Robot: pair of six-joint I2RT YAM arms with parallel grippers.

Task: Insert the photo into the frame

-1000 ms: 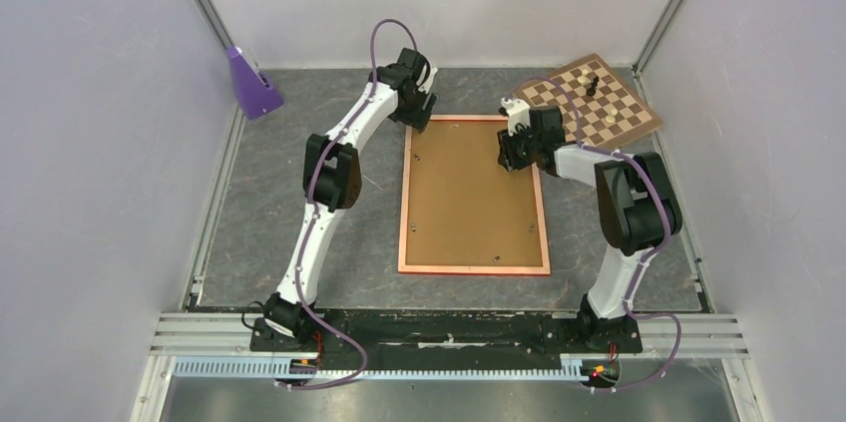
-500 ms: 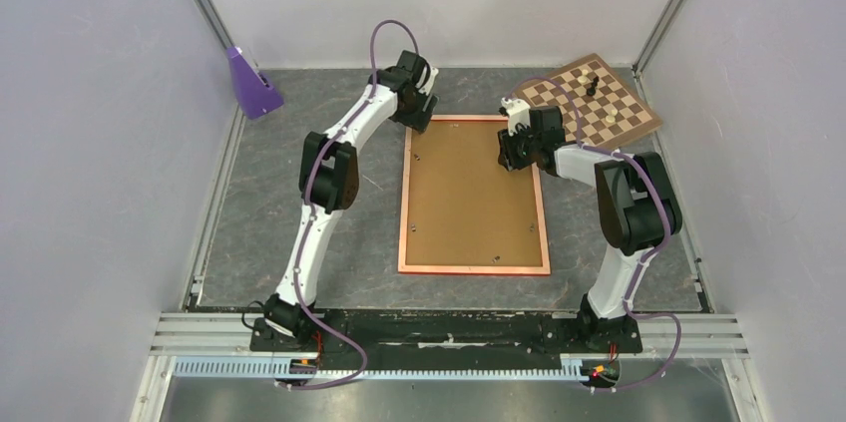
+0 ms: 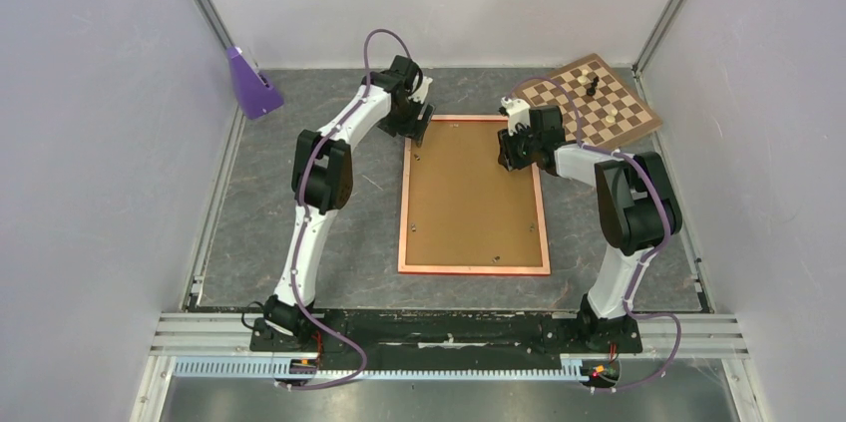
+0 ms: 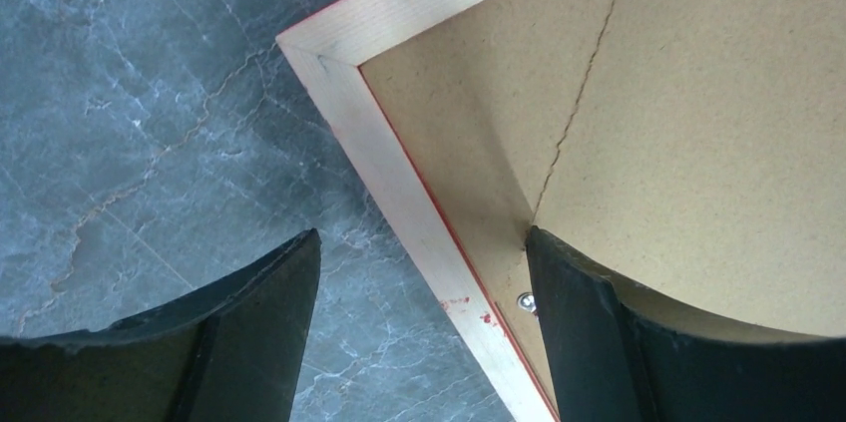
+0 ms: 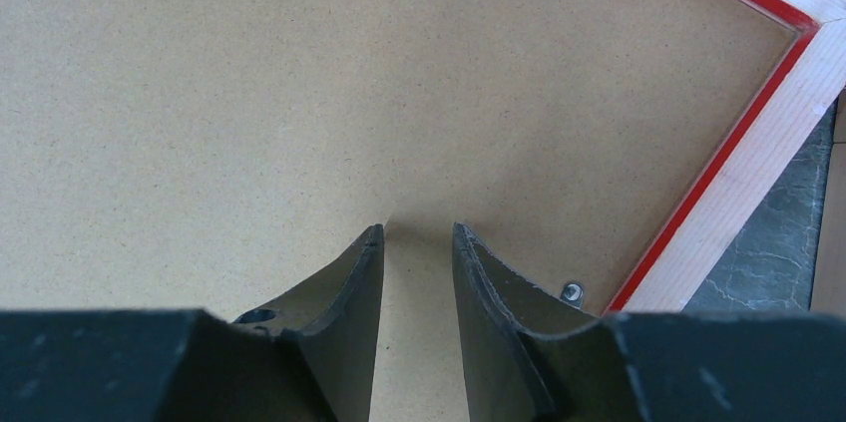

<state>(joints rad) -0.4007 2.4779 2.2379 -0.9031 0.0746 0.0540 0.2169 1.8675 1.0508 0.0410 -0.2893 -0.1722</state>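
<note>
- A thin orange-red rectangular picture frame (image 3: 474,269) lies flat in the middle of the grey marbled table (image 3: 259,203), its long sides running away from the arm bases. A plain brown fibreboard backing (image 3: 469,193) fills it.
- The overhead view alone shows a brown chessboard with pieces (image 3: 597,103) at the far right corner and a purple wedge-shaped object (image 3: 251,83) at the far left, both apart from the frame.
- The left gripper (image 3: 416,129) sits at the frame's far left corner. From overhead its fingers are too small to read.
- The left wrist camera settles it: the left gripper (image 4: 421,242) is spread wide and pinches nothing. It straddles the pale wood rail (image 4: 349,108), one finger over the table, the other over the backing (image 4: 698,123) beside a small metal screw (image 4: 524,300).
- That view also shows a thin crack (image 4: 584,93) across the board (invisible from above).
- The right gripper (image 3: 511,155) is over the backing near the far right corner.
- In its own camera the right gripper (image 5: 417,232) shows a narrow gap with nothing between the fingers (image 5: 349,292). The tips point at bare board (image 5: 249,93), and whether they touch it I cannot tell.
- The rail (image 5: 778,143) there is pale with a red inner edge, a screw (image 5: 572,291) just inside it.
</note>
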